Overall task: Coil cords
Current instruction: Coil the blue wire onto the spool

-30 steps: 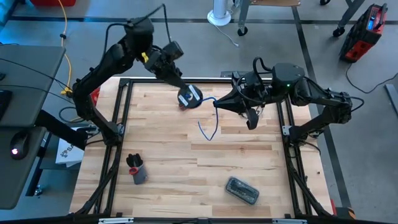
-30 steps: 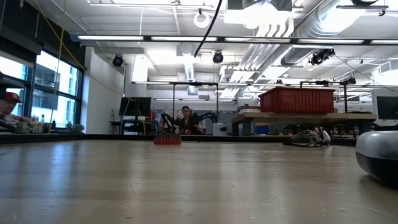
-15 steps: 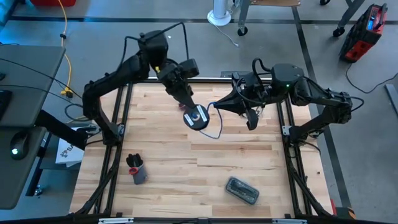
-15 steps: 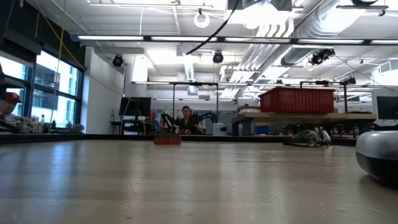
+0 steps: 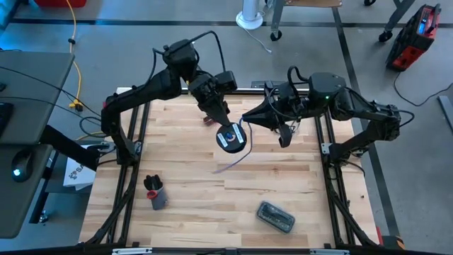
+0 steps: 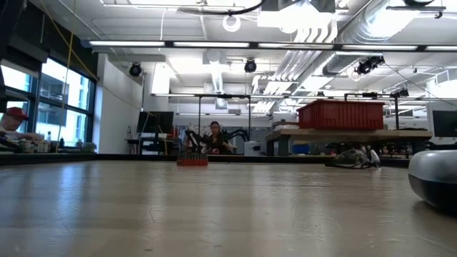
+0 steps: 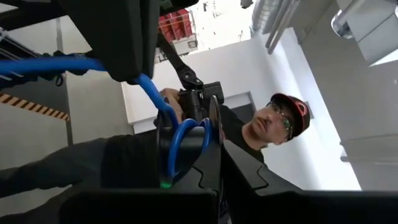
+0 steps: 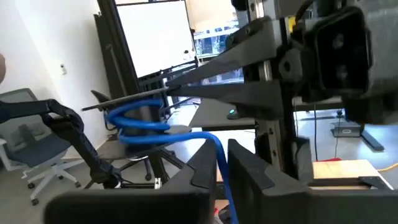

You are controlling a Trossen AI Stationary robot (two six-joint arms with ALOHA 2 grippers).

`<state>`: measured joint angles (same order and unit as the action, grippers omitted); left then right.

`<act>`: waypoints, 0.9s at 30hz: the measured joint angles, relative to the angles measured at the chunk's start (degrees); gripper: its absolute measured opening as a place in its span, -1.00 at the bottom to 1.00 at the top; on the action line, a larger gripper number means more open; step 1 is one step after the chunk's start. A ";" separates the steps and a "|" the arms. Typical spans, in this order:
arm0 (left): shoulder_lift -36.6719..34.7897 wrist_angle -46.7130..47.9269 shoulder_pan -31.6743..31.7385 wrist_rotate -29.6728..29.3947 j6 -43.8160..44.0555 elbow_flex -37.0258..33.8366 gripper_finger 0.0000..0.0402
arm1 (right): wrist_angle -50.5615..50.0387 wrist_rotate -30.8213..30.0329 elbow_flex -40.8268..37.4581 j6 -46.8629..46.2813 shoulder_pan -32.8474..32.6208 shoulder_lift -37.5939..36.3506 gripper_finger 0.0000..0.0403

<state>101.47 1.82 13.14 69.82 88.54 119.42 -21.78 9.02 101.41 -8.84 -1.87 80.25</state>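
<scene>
Left gripper (image 5: 225, 127): pressed shut on black reel (image 5: 230, 137), held above counter (image 5: 191, 205).
Reel: blue cord (image 5: 239, 154) wound on it, seen edge-on in left wrist view (image 7: 186, 140).
Cord: runs from reel to right gripper (image 5: 244, 118) just beside it; loose tail hangs below reel.
Right gripper: fingers (image 8: 245, 165) close together, cord (image 8: 221, 162) passing between; pinch or mere guide, cannot tell.
Farther from grippers on counter: dark cup (image 5: 154, 193), dark case (image 5: 275, 217).

A robotics lab: exposed ceiling ducts (image 6: 357, 32), strip lights (image 6: 178, 44), benches bearing a red crate (image 6: 340, 114), and a person (image 6: 214, 137) seated at another rig.
</scene>
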 joint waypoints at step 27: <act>0.56 -26.10 3.44 -17.55 -2.23 0.00 -1.00 | 2.61 -2.95 0.04 2.28 0.09 2.03 -0.58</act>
<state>102.04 -24.28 16.58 52.26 86.32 119.42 -19.17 6.07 101.45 -6.56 -1.77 82.27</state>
